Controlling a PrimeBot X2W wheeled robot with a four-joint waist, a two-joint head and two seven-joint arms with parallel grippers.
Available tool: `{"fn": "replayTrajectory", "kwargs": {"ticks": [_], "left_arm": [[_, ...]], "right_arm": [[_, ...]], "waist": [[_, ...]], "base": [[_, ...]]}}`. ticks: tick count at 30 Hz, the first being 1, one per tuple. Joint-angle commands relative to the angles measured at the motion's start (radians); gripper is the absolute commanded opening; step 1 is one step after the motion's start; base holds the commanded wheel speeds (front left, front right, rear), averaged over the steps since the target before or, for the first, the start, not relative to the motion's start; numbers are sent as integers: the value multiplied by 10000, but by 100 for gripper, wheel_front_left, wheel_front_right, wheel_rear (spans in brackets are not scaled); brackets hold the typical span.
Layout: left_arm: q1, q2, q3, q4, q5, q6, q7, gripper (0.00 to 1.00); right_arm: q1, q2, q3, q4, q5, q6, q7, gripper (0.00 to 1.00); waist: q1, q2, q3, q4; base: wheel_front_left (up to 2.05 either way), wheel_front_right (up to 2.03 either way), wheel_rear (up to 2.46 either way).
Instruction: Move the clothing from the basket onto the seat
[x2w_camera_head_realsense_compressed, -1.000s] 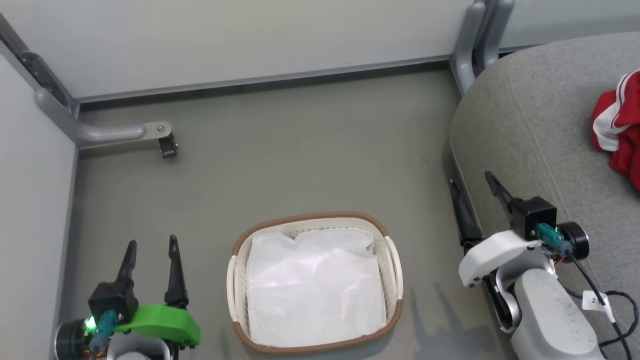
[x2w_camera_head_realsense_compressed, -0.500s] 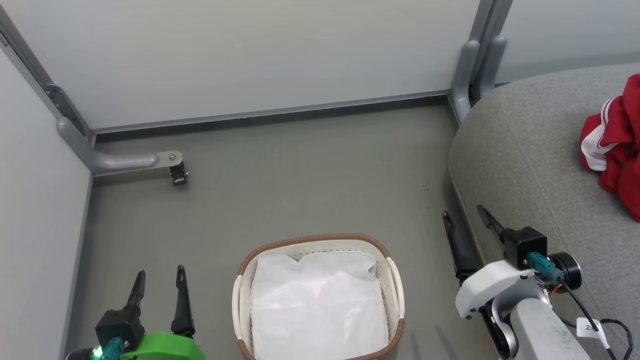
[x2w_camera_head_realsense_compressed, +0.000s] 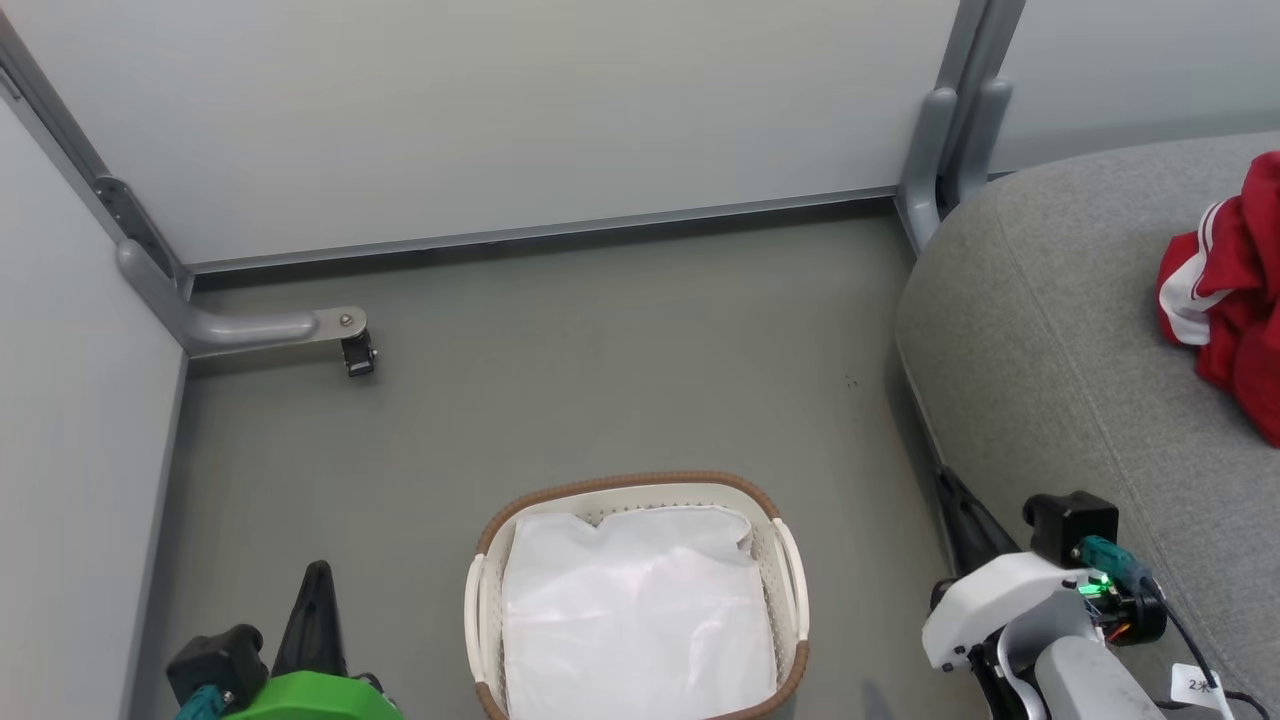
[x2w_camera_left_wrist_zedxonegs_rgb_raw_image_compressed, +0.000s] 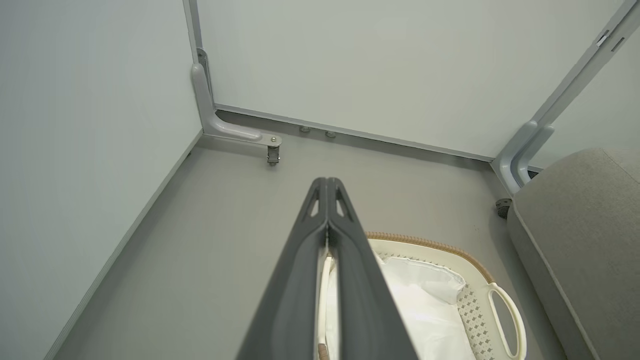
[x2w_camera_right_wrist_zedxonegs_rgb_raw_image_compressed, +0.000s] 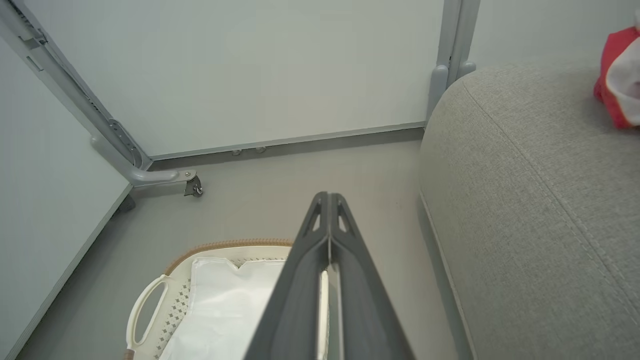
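Red clothing (x2w_camera_head_realsense_compressed: 1225, 300) lies heaped on the grey seat (x2w_camera_head_realsense_compressed: 1050, 330), partly cropped, perhaps several pieces; the basket (x2w_camera_head_realsense_compressed: 640, 482) holds just its liner (x2w_camera_head_realsense_compressed: 640, 610). Our left gripper (x2w_camera_left_wrist_zedxonegs_rgb_raw_image_compressed: 327, 182) and right gripper (x2w_camera_right_wrist_zedxonegs_rgb_raw_image_compressed: 328, 197) hang pressed together, empty. Soft, light cloth: we would pinch a raised fold.

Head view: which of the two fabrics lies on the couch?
The red clothing, on the couch; the white liner sits in the basket.
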Motion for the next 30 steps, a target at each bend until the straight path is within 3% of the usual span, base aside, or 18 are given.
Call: {"fn": "replayTrajectory", "kwargs": {"ticks": [1, 30], "left_arm": [[-206, 24, 71, -198, -502, -60, 93, 0], [-570, 45, 489, -642, -5091, -299, 1281, 0]], "right_arm": [[-82, -25, -109, -272, 535, -1, 96, 0], [366, -54, -802, -1262, 5379, -4, 1269, 0]], "waist": [[0, 0, -6, 3], [0, 0, -110, 32]], "base": [[0, 0, 0], [0, 0, 0]]}}
